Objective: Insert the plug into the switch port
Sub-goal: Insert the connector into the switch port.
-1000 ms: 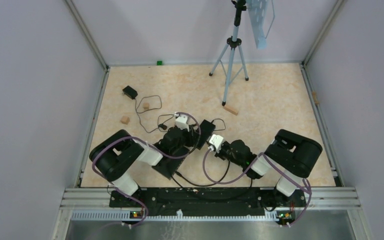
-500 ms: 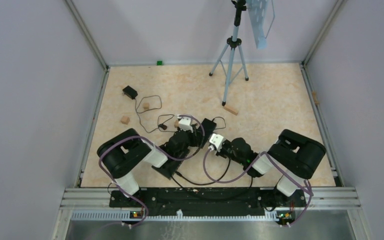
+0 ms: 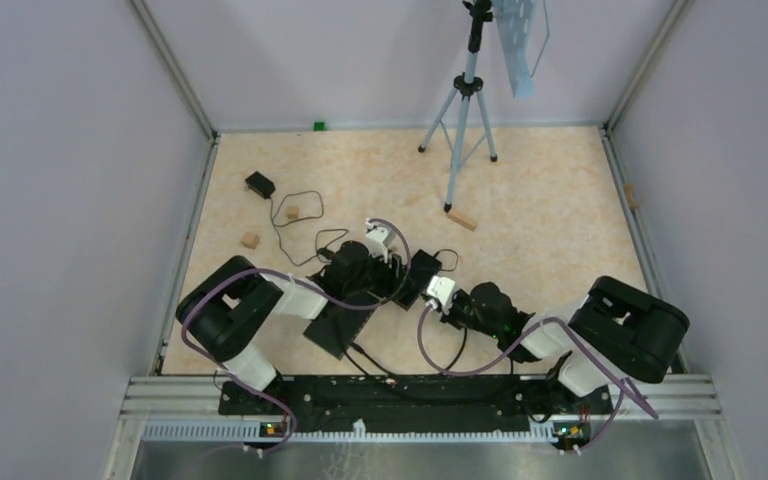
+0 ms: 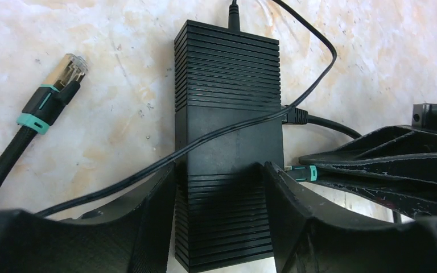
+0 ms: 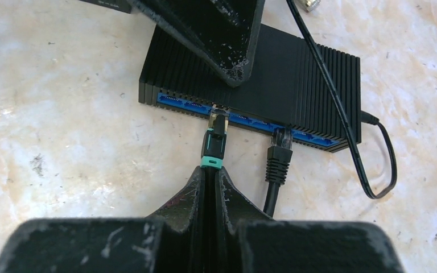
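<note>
The black ribbed switch [image 4: 227, 114] lies flat on the table, its blue port row [image 5: 250, 122] facing my right gripper. My left gripper [image 4: 219, 166] is open, one finger on each side of the switch, and its finger on the port side [image 5: 227, 40] hangs over the switch's front edge. My right gripper [image 5: 210, 170] is shut on the cable just behind the teal-ringed plug [image 5: 215, 142]. The plug's metal tip [image 5: 218, 114] is at the mouth of a port; its depth is hidden. In the top view both grippers meet at the switch [image 3: 425, 268].
A black cable [image 5: 277, 156] sits in a port to the right of the plug. A thin black cord [image 4: 307, 79] crosses the switch's top. A second teal-ringed plug [image 4: 62, 74] lies loose to the left. A tripod [image 3: 465, 110] and wooden blocks [image 3: 250, 240] stand farther back.
My left gripper's jaws have opened wider beside the switch. The right arm has swung rightward at its base while its gripper stays shut on the plug's cable at the switch.
</note>
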`<action>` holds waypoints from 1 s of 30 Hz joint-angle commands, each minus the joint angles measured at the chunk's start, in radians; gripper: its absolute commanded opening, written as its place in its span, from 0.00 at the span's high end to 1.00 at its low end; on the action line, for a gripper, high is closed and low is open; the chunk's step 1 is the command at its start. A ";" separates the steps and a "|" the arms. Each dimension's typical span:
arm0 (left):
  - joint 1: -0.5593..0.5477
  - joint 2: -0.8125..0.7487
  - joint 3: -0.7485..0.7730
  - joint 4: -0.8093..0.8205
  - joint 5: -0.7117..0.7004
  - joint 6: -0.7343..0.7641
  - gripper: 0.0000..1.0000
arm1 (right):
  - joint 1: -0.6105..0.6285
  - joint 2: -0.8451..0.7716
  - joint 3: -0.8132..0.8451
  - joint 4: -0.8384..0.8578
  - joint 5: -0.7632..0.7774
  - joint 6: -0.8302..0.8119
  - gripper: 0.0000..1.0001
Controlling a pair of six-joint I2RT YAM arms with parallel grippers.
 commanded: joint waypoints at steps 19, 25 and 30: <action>0.097 -0.023 0.053 -0.375 0.446 0.008 0.41 | 0.035 -0.073 0.059 -0.212 -0.098 0.190 0.60; 0.147 -0.033 0.085 -0.380 0.416 -0.004 0.39 | 0.035 -0.233 0.087 -0.380 -0.036 0.252 0.51; 0.188 -0.046 0.126 -0.420 0.399 0.005 0.36 | 0.033 -0.386 0.142 -0.540 0.000 0.366 0.51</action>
